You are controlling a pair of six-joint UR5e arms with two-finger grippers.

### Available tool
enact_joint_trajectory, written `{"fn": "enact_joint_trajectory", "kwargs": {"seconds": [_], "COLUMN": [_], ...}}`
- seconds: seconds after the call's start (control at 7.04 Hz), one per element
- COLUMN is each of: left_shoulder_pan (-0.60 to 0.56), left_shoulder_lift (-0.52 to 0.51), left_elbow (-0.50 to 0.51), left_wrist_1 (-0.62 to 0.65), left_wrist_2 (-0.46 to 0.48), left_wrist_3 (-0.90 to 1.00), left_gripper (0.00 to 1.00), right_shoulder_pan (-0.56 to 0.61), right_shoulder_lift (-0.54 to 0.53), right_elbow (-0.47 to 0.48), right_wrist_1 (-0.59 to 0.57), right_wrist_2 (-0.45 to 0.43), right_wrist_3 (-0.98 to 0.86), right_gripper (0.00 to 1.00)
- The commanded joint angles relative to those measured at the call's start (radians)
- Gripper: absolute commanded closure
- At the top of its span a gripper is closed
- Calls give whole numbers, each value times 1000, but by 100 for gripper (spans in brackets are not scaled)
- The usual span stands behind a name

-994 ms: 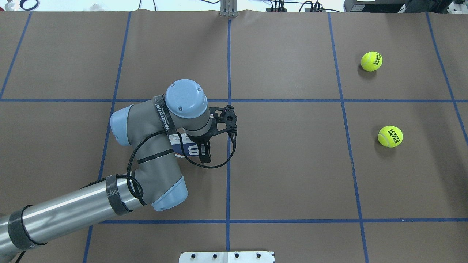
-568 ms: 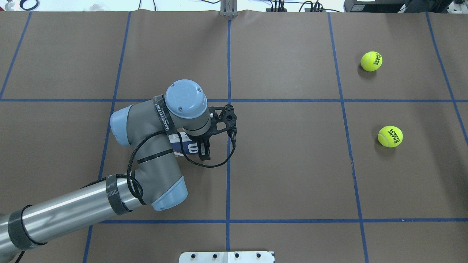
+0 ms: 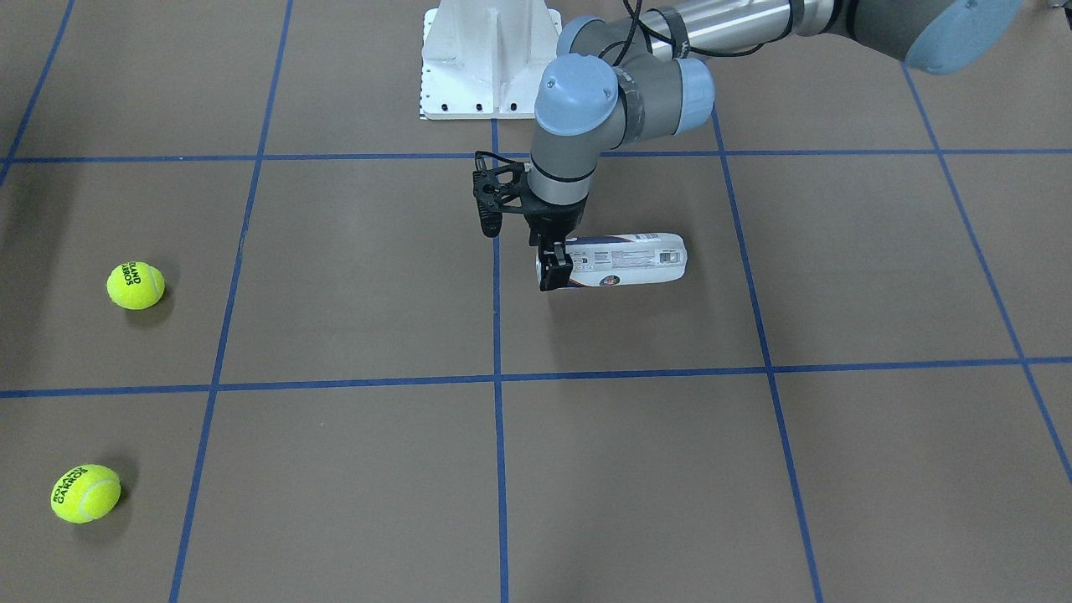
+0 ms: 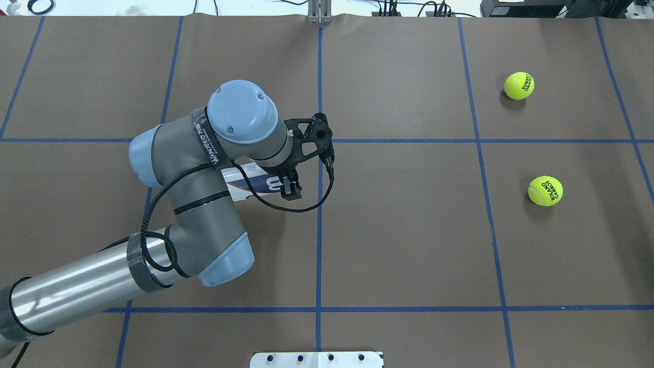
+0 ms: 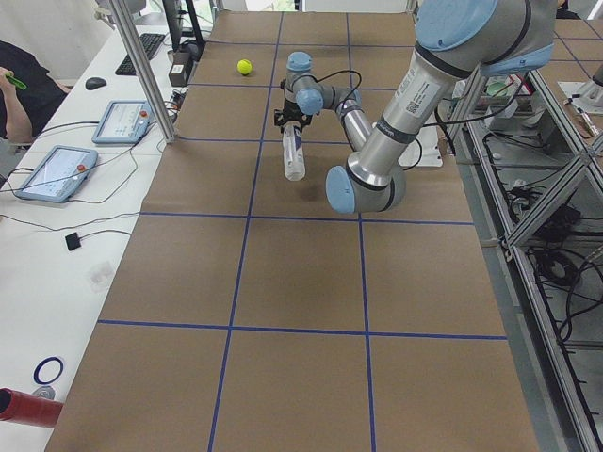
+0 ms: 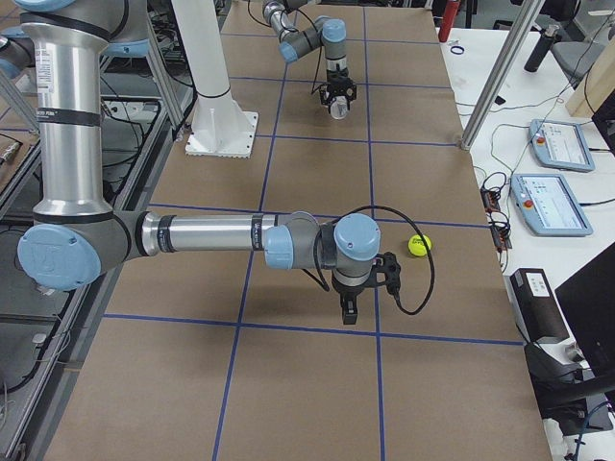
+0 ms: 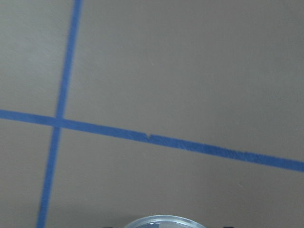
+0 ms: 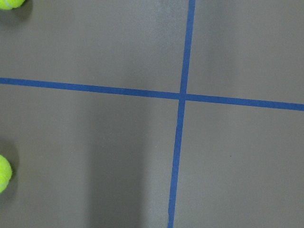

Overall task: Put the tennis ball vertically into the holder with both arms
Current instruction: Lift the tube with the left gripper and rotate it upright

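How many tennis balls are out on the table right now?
2. The far tennis ball lies on the table's right side; the near tennis ball sits on that side too. The holder's label could hide another.

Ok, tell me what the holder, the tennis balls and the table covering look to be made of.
Holder: probably plastic, smooth, with a glossy white-and-navy printed label.
Tennis balls: matte yellow felt, no shine, black print.
Table covering: seemingly brown paper, matte, wavy far edge; blue lines look like tape.
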Motion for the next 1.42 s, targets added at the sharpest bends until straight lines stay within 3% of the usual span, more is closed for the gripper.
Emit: {"fn": "enact_joint_trajectory", "kwargs": {"seconds": [0.0,0.28,0.57,0.99,1.28], "left_shoulder_pan": [-13,-7,1,6,6], "left_shoulder_lift": [-3,18,22,64,138], "left_elbow": [-123,-99,23,259,284], "left_wrist_1": [-143,-494,-859,-1401,-1580], "left_wrist_2": [140,294,412,451,524], "left_wrist_3": [-252,-501,-639,-646,-640], "left_gripper": [67,66,66,66,68], "right_shoulder_pan": [1,0,0,0,0], "right_shoulder_lift": [2,5,9,11,12], "right_elbow": [4,7,7,9,9], "right_wrist_1": [1,1,1,1,1], "right_wrist_2": [0,0,0,0,0], "right_wrist_3": [0,0,1,1,1], "right_gripper": [1,1,1,1,1]}}
